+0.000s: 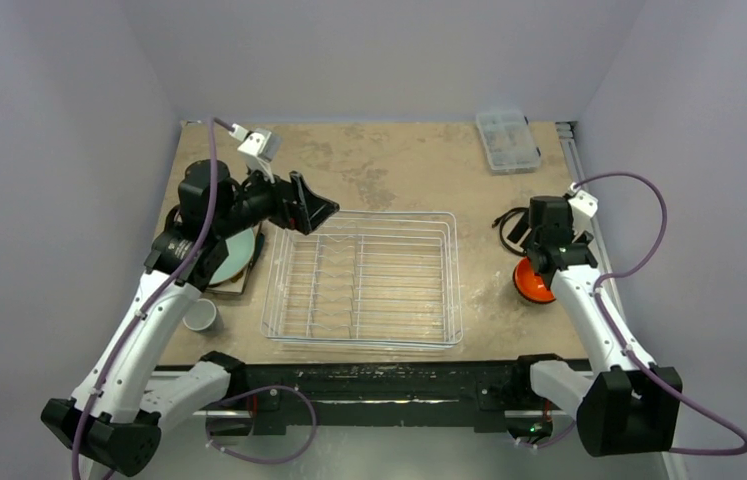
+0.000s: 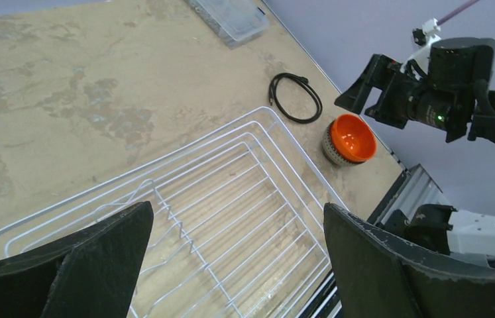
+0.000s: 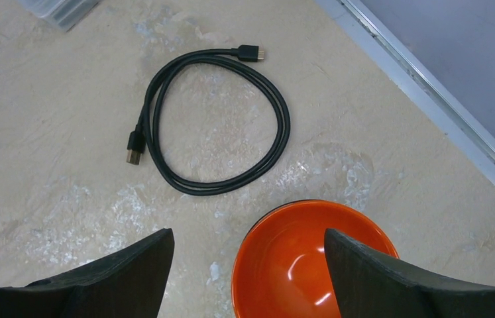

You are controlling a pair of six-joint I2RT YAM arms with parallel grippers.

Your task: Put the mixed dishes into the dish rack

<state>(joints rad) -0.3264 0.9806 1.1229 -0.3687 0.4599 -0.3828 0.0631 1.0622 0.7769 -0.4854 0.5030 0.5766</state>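
Observation:
The dish rack (image 1: 359, 280) sits mid-table and holds nothing; it also shows in the left wrist view (image 2: 231, 199). My left gripper (image 1: 311, 212) is open and empty above the rack's far left corner, its jaws wide apart (image 2: 236, 218). My right gripper (image 1: 541, 268) is open above the orange bowl (image 1: 532, 285), one finger over the bowl (image 3: 304, 265) and the other over bare table (image 3: 248, 238). The pale-teal plate (image 1: 234, 250) lies on the square plate (image 1: 245, 278) left of the rack, partly under my left arm. The grey cup (image 1: 201, 315) stands near them. The dark brown bowl is not seen.
A black coiled cable (image 3: 211, 119) (image 1: 506, 225) lies just beyond the orange bowl, right of the rack. A clear compartment box (image 1: 507, 140) sits at the back right. A metal rail (image 3: 430, 99) runs along the table's right edge.

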